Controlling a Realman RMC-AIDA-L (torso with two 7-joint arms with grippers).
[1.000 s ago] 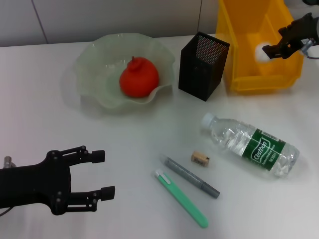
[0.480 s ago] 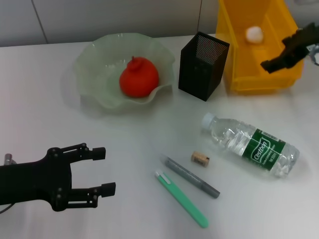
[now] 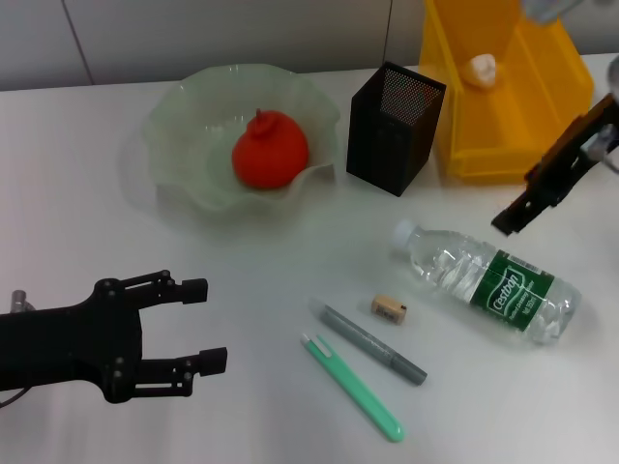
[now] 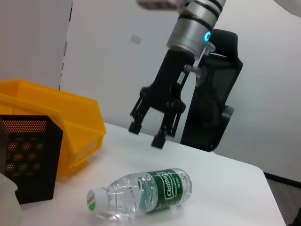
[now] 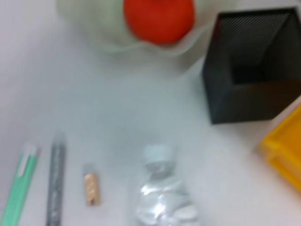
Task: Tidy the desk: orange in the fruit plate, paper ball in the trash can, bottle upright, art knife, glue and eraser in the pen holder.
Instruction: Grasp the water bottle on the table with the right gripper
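Clear round bottle (image 3: 486,281) may roll away if our open, empty right gripper (image 4: 146,133) bumps it while grabbing.

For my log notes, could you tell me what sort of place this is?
Probably an office or lab: a white desk, a black office chair behind it, and a mesh pen holder beside stationery.

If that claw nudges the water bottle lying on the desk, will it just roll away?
Probably, yes. The bottle lies on its side on the smooth desk, and its round body would likely roll. It looks empty, so fairly light for its size. The clear plastic may be slippery for the right gripper, whose jaws stand open above it.
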